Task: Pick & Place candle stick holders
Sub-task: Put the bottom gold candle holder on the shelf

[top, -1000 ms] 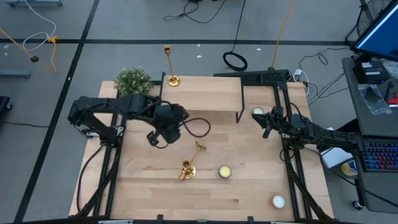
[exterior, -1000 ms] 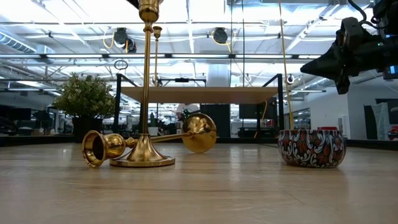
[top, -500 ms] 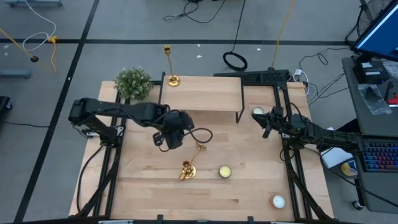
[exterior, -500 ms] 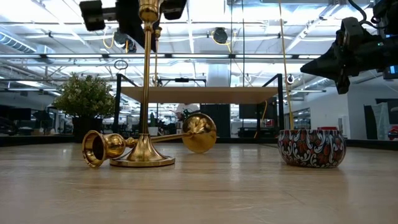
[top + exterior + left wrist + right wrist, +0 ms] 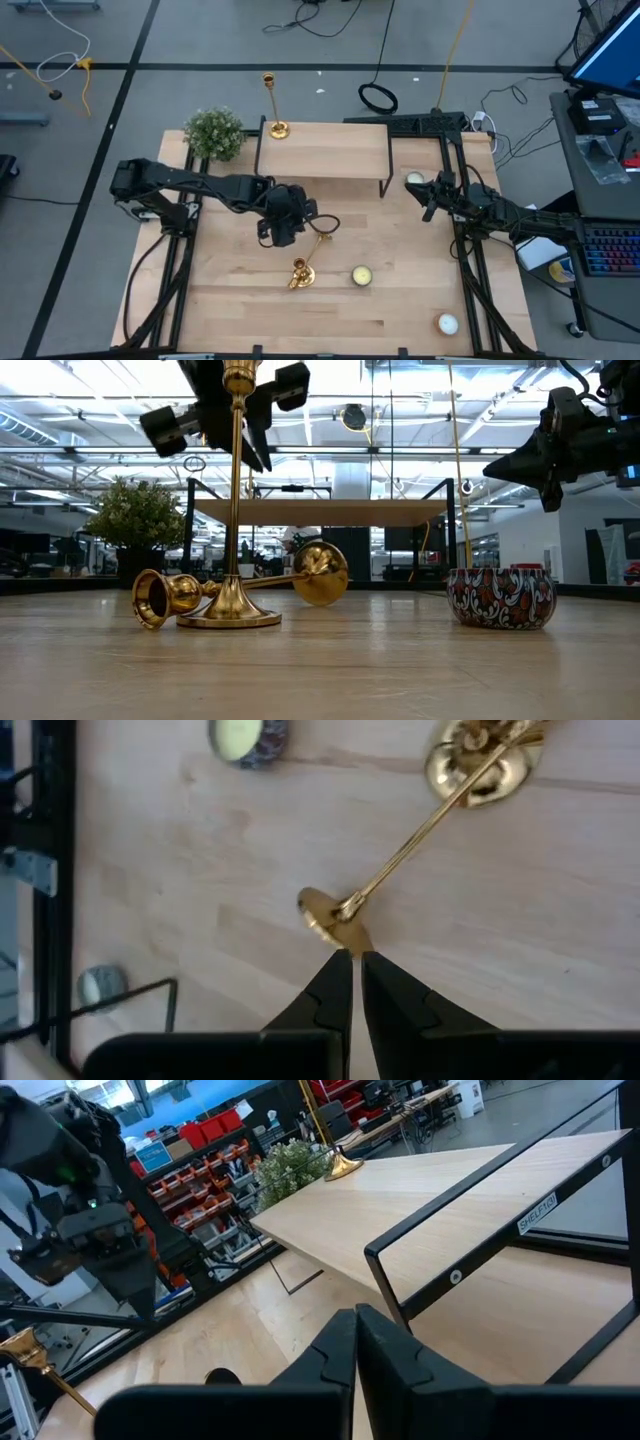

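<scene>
1. Three shiny brass candlestick holders are spread over the pale wooden table (image 5: 400, 300): one tall holder (image 5: 235, 510) stands upright at centre front, a second (image 5: 420, 825) lies on its side behind it, and a third (image 5: 272, 105) stands upright on the far left corner of the raised wooden shelf (image 5: 325, 152).

2. In the low view, the lying holder's flared round base (image 5: 322, 573) and its small cup (image 5: 155, 598) show on either side of the standing holder's base.

3. The left gripper (image 5: 283, 228) hangs above the table's middle, just beside the lying holder. In the left wrist view its two dark fingers (image 5: 335, 990) are pressed almost together with only a thin slit between them. They hold nothing, and their tips sit just short of the lying holder's round end.

4. The right gripper (image 5: 432, 205) waits over the right side of the table by the shelf's black metal leg. Its fingers (image 5: 335, 1345) are closed against each other and grasp nothing.

5. A patterned round tin candle (image 5: 500, 598) sits on the table right of the standing holder, seen from above as a pale yellow disc. Two more round candles lie near the right edge, one (image 5: 415, 180) by the shelf and one (image 5: 447, 323) at the front.

6. A small green potted plant (image 5: 214, 131) stands at the far left corner.
</scene>
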